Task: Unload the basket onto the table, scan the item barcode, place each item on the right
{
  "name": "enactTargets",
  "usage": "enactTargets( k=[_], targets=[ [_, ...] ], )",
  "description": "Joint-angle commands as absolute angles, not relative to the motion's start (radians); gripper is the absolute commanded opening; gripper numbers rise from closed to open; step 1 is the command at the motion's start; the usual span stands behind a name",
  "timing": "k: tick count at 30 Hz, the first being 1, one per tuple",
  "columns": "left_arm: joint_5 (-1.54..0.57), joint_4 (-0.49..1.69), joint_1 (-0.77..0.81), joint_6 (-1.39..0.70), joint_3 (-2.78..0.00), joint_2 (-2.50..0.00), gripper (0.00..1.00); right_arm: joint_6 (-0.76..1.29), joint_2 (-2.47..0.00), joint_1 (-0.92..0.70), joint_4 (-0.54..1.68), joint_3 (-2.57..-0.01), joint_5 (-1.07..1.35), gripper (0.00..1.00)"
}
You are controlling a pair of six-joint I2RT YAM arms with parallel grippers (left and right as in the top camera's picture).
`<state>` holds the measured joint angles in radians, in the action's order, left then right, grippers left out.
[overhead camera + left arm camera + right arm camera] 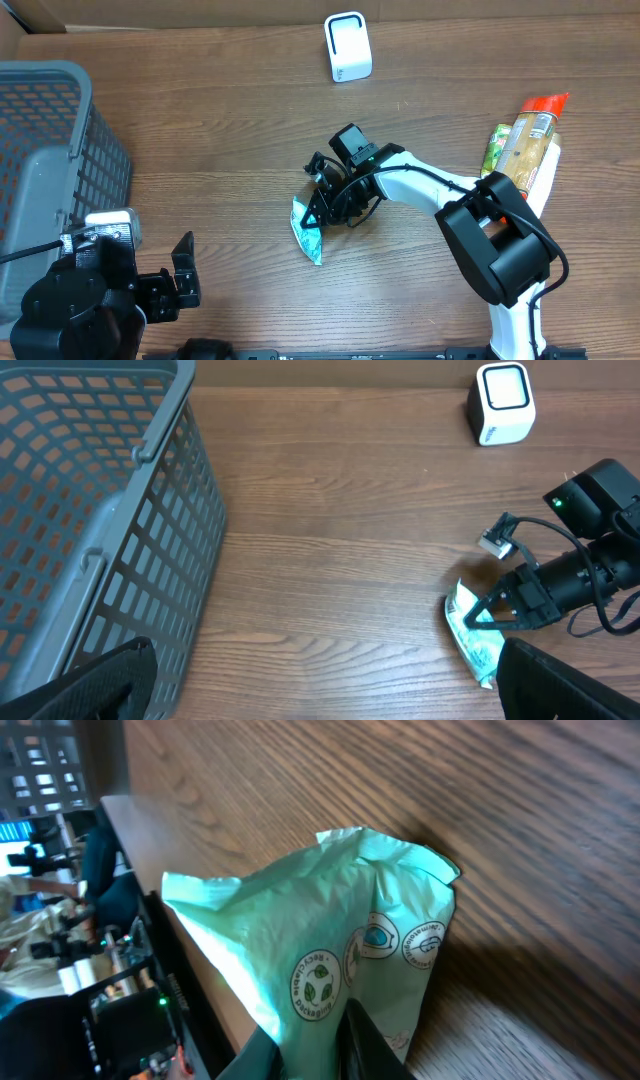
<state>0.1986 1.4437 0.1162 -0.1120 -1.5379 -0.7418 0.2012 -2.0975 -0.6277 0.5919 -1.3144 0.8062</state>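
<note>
The item is a pale green packet (308, 236) with a round recyclable-packaging mark, lying on the wooden table near the middle. My right gripper (325, 205) comes down onto its upper end and is shut on it. In the right wrist view the packet (330, 920) fills the middle, pinched between the two fingers of the gripper (310, 1060). No barcode shows on the side I see. A white scanner (347, 47) stands at the back of the table. My left gripper (165, 285) hangs open at the front left, empty, far from the packet (470, 635).
A grey mesh basket (45, 150) takes up the left side, close to my left gripper (330, 700). Several packaged goods (525, 150) lie at the right edge. Bare wood stretches between the basket (90, 510) and the scanner (502, 402).
</note>
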Motion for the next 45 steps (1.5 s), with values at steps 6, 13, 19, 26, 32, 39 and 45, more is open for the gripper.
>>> enactTargets(
  k=[6,13,19,26,32,39,45],
  targets=[
    [0.19,1.441,0.112,-0.119,-1.531,-0.748,1.0,0.213,-2.09,-0.591,0.682,-1.314,0.552,0.32],
    [0.191,1.441,0.112,-0.12,-1.531,-0.748,1.0,0.176,-2.087,-0.553,0.745,-1.351,0.543,0.35],
    [0.191,1.441,0.112,-0.12,-1.531,-0.748,1.0,0.126,-2.04,-0.558,0.919,-1.483,0.393,0.49],
    [0.191,1.441,0.112,-0.12,-1.531,-0.748,1.0,0.138,-1.946,-0.645,1.058,-1.626,0.032,1.0],
    [0.191,1.441,0.112,-0.12,-1.531,-0.748,1.0,0.311,-1.943,-0.838,1.061,-1.611,-0.233,1.0],
    [0.191,1.441,0.112,-0.12,-1.531,-0.748,1.0,0.322,-1.944,-1.013,0.878,-1.572,-0.253,1.0],
    [0.191,1.441,0.112,-0.12,-1.531,-0.748,1.0,0.281,-2.008,-1.076,0.852,-1.563,-0.316,0.77]
  ],
)
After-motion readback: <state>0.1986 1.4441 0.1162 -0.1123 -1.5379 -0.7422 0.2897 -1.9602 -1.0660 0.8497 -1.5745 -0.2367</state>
